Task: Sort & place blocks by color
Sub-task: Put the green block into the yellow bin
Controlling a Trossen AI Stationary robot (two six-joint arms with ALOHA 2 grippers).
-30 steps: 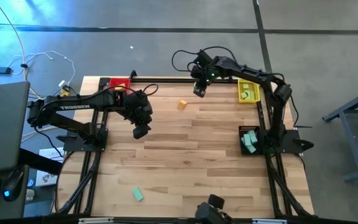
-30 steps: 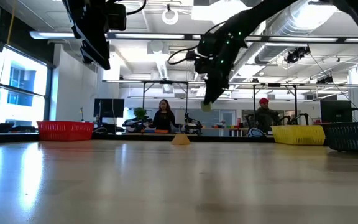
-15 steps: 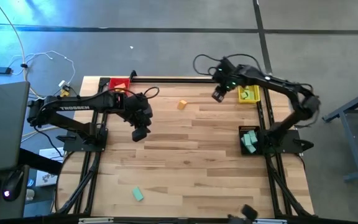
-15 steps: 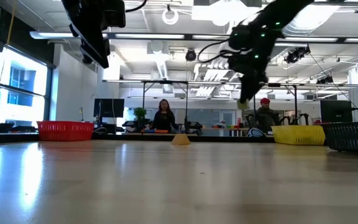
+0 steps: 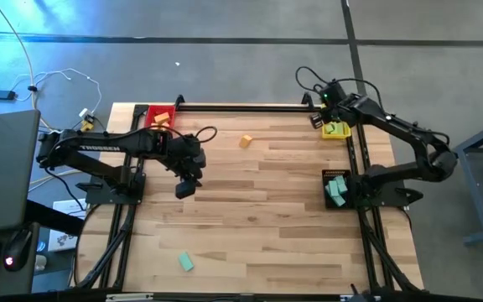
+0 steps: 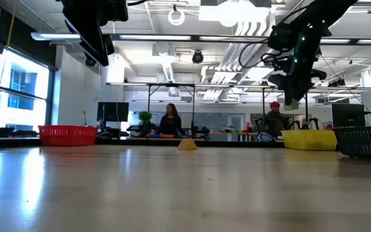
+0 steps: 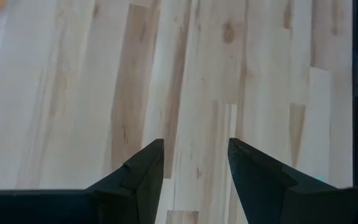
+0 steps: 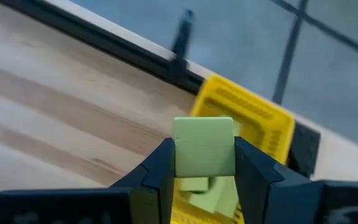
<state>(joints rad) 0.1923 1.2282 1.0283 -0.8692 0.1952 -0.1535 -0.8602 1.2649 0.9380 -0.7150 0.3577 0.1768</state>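
My right gripper (image 8: pixel 204 163) is shut on a light green block (image 8: pixel 204 144), high over the left edge of the yellow tray (image 5: pixel 339 131) at the far right, which holds other green blocks (image 8: pixel 211 194). In the low view this gripper (image 6: pixel 293 96) hangs above the yellow tray (image 6: pixel 309 139). My left gripper (image 5: pixel 184 188) stands open above bare wood at the left middle, with nothing between its fingers (image 7: pixel 143 177). An orange block (image 5: pixel 246 141) rests flat on the table at the far middle. A teal block (image 5: pixel 185 262) lies near the front edge. My right gripper pinches the green block by two opposite sides (image 8: pixel 179 155) between its two fingers. The fingers slant downward to the left. The block is lifted clear, above the yellow tray, its broad face toward the wrist camera.
A red tray (image 5: pixel 159 117) with orange blocks stands at the far left corner. A dark tray (image 5: pixel 335 188) with teal blocks sits at the right edge. Bare wood fills the middle. People stand in the room beyond the far edge (image 6: pixel 170 121).
My right gripper has swung with the green block from the far middle toward the table's right edge, and now stands over the yellow tray; its wrist has rolled on the way. My left gripper has drifted a little toward the near edge, still open.
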